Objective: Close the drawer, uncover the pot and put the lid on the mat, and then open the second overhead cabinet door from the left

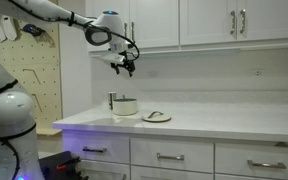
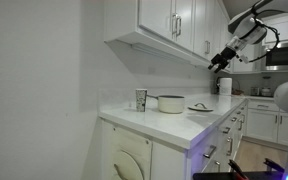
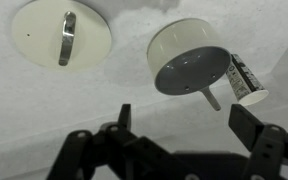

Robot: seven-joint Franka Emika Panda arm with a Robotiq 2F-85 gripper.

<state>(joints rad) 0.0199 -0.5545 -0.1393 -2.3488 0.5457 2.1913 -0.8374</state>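
Second overhead cabinet door (image 1: 156,22): 1, shut, top centre of frame.
Surface (image 1: 224,122): white, carried pot and lid.
Pot (image 3: 189,62): 1, uncovered, upper centre-right in the wrist view.
Lid (image 3: 62,33): 1, flat, upper left, apart from pot.
Gripper (image 3: 182,112): released, empty, above the surface.

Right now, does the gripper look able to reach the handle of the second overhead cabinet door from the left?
Probably yes. The open gripper hangs close under that door's handle, with nothing between them; the pot and lid sit well below on the counter.
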